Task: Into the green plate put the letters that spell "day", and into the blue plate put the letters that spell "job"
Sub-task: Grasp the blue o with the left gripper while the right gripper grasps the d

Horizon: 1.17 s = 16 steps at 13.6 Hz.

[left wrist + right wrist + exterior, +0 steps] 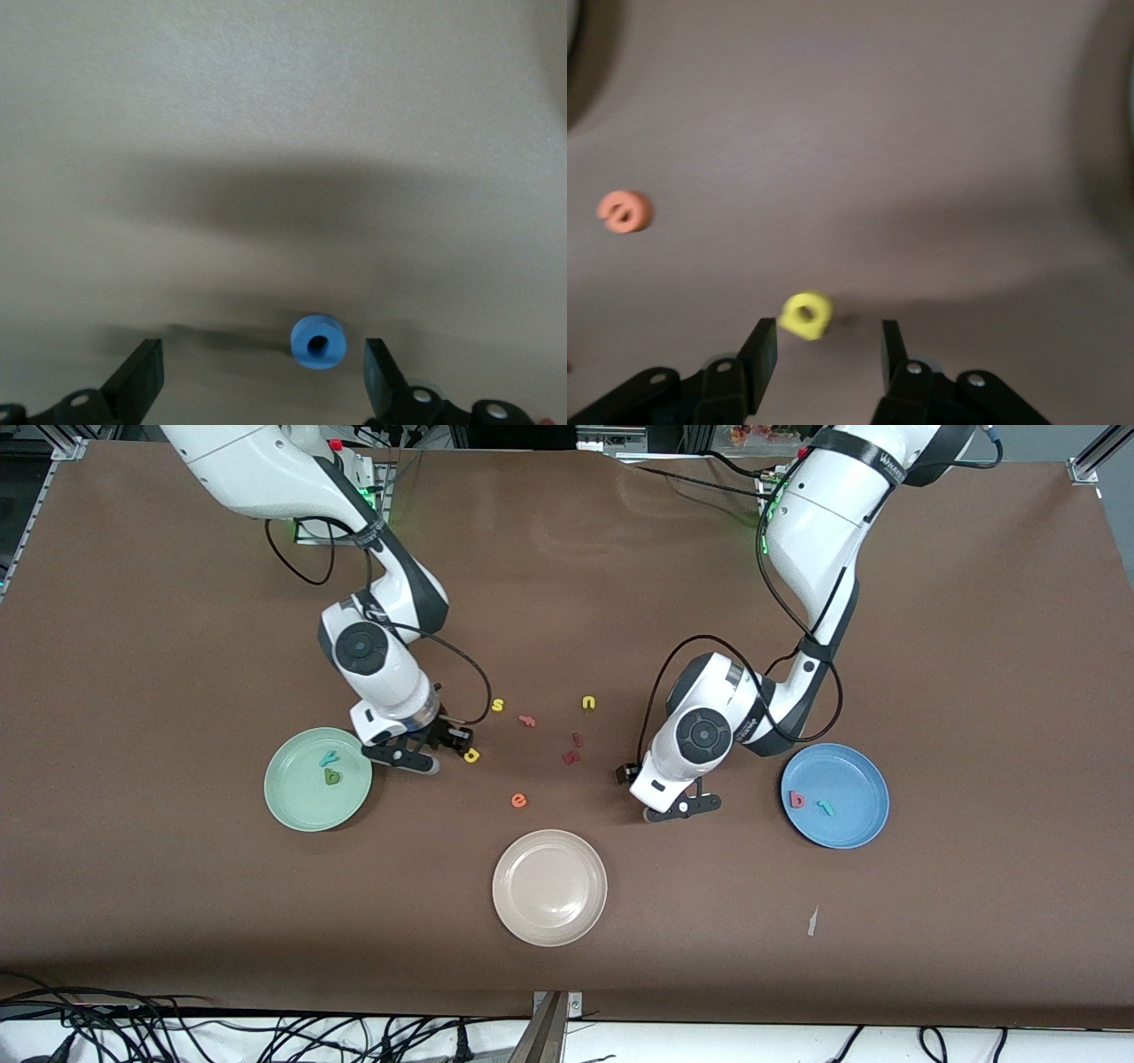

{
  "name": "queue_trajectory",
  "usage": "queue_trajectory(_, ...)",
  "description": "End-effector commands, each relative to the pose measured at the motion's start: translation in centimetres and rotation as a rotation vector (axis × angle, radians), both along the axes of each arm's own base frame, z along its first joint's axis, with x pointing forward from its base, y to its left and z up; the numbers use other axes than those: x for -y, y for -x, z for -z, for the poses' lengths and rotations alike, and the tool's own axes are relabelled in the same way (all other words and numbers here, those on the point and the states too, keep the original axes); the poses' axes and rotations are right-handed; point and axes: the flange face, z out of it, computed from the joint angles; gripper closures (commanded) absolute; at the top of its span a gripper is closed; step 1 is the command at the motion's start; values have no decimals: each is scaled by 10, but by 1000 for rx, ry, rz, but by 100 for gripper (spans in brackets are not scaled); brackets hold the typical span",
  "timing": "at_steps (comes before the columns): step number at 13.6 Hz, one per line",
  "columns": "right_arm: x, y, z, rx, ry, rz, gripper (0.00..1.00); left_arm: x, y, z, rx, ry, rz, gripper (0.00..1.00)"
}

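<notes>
The beige-white plate (pixel 549 887) sits idle, while beside the green plate (pixel 318 779) the right claw (pixel 822 347) stands half-open above and short of the yellow "a" (pixel 472 755), unheld, and the left claw (pixel 264 376), wide open, straddles the blue "o" (pixel 319 341); both must still close.

blue "o" (pixel 319 341) hidden in front view

Three round plates sit on the table: one green plate (pixel 292 808), one blue plate (pixel 855 815) and one beige-white plate (pixel 549 926). Two letters lie in the green plate, a teal "y" (pixel 329 759) and a dark olive "d" (pixel 332 777). Two lie in the blue plate, a pink-red "b" (pixel 796 800) and a teal "j" (pixel 826 807). Loose on the table: three yellow letters, "a" (pixel 472 755), "s" (pixel 498 705), "u" (pixel 589 702); one orange "e" (pixel 519 801); one salmon "f" (pixel 528 721); two dark red letters (pixel 571 757); one blue "o" (pixel 319 341).
</notes>
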Motion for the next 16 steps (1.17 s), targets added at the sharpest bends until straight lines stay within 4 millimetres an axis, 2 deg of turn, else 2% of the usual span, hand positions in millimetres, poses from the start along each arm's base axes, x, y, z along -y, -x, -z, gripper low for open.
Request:
queue_trajectory(1, -24, -2, 8, 7, 0, 28, 44, 11, -4, 2, 5, 5, -14, 0)
queue_trajectory(2, -26, -2, 11, 14, 16, 15, 44, 12, -3, 2, 6, 3, -9, 3)
queue_trajectory(6, -18, -4, 19, 22, 36, 4, 44, 18, 1, 2, 9, 0, 7, 33)
queue_trajectory(8, -19, -2, 20, 21, 39, 4, 44, 18, 0, 5, 17, 1, 7, 36)
queue_trajectory(9, -21, 0, 22, 17, 40, 1, 44, 24, 4, 7, 19, 2, 15, 42)
queue_trajectory(12, -23, 1, 31, 21, 30, -1, 45, 24, 4, 7, 21, 0, 21, 57)
queue_trajectory(13, -23, 1, 33, 21, 29, -1, 45, 24, 4, 7, 22, 0, 22, 64)
queue_trajectory(15, -18, 0, 39, 26, 30, 3, 45, 23, 3, 8, 30, -14, 42, 85)
queue_trajectory(16, -21, 2, 42, 31, 30, -7, 45, 22, 3, 8, 39, -27, 56, 91)
